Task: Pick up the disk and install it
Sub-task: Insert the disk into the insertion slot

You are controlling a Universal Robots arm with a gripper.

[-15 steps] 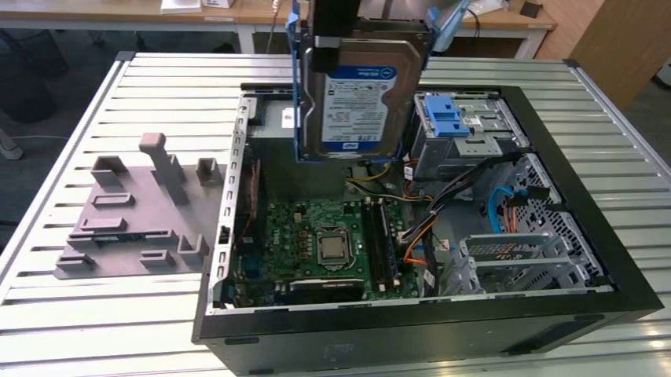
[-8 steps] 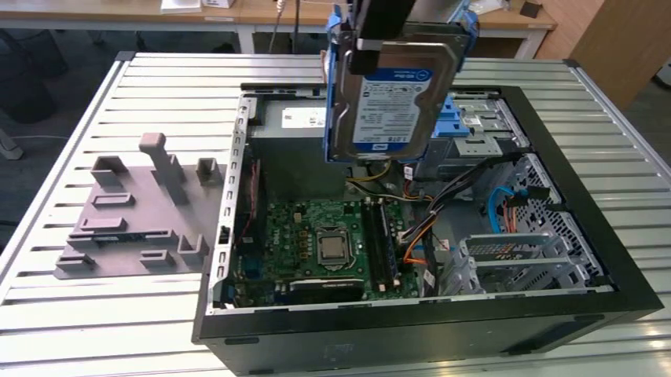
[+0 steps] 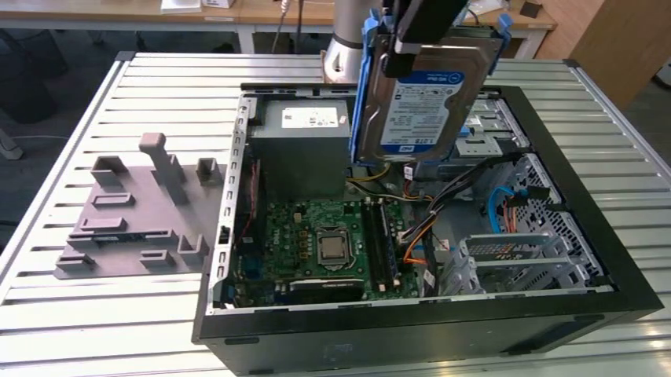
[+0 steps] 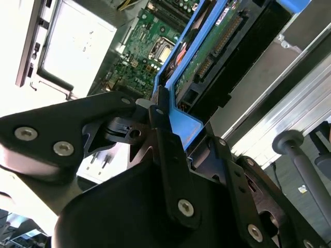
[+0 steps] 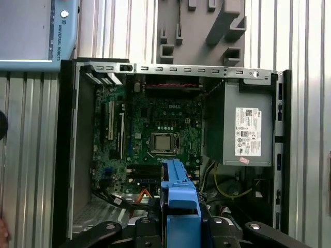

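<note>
- On the exterior view's left you see the grey fixture (image 3: pixel 131 216) lying on the slatted table (image 3: pixel 63 314), well apart from the arm.
- Beside it sits the open computer case (image 3: pixel 419 338), with its power supply (image 3: pixel 304 129) and motherboard (image 3: pixel 320 243) exposed.
- Further right, your gripper (image 3: pixel 409 49) has its fingers (image 4: pixel 168 155) clamped on the blue carrier of the disk (image 3: pixel 425 106), which hangs on edge above the case, label toward the camera.
- On the exterior view's right, the silver drive cage (image 3: pixel 514 259) stands inside the case.

Exterior view looks down obliquely, wrist views closer; all 3 share the motherboard (image 3: pixel 288 228) (image 4: pixel 134 57) (image 5: pixel 155 116).
</note>
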